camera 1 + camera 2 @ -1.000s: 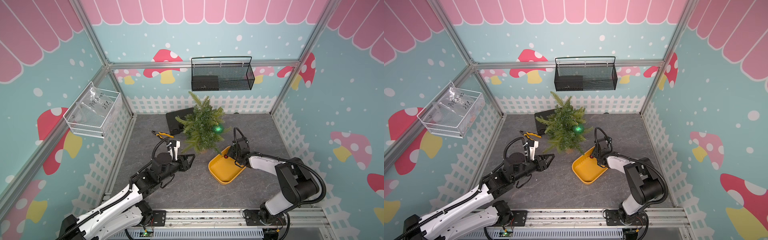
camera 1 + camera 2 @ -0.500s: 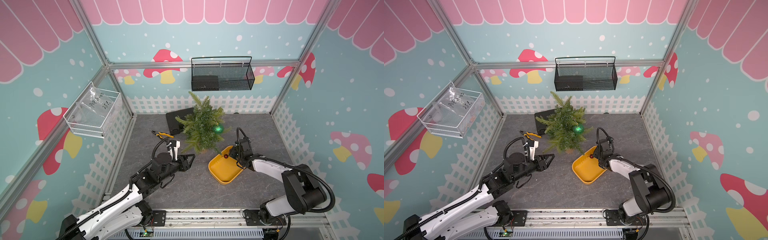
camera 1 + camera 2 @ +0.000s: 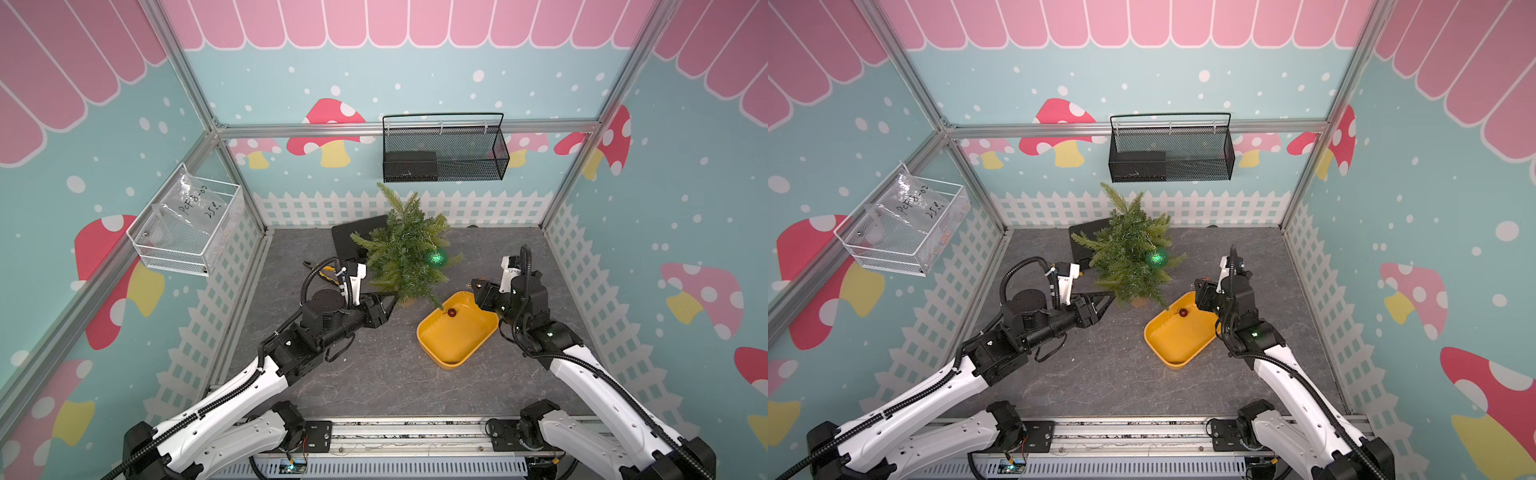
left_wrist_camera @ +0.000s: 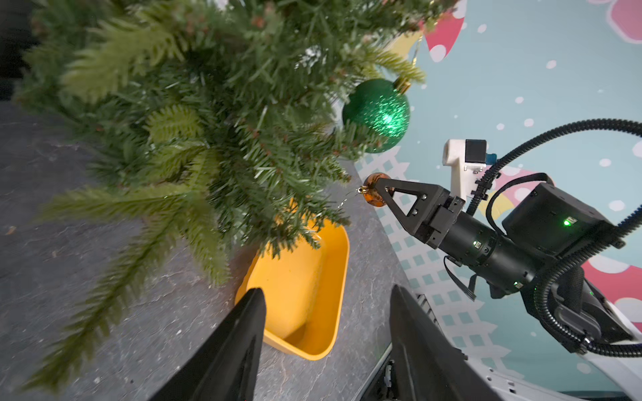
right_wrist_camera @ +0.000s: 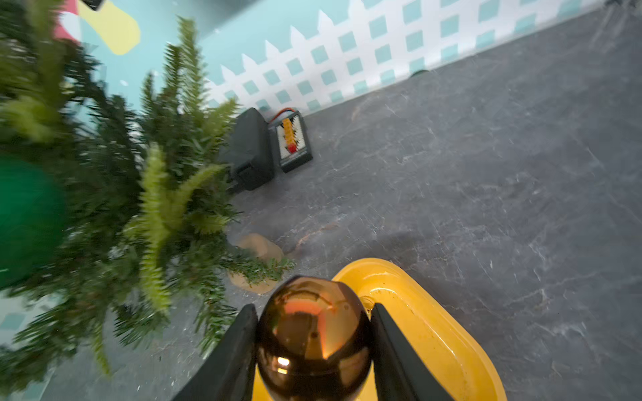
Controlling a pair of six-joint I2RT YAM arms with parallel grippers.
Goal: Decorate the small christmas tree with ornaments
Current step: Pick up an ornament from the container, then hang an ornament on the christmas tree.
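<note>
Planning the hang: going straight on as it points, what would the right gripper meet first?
Likely the small christmas tree's lower branches, just beyond the right gripper's copper-orange ball; depth unclear.

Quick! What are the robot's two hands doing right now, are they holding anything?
The left end effector is open and empty.
The right end effector is shut on the copper-orange ball.

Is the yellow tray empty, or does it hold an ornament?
Not empty: in both top views one small dark red ball lies inside the yellow tray, near its far end.
</note>
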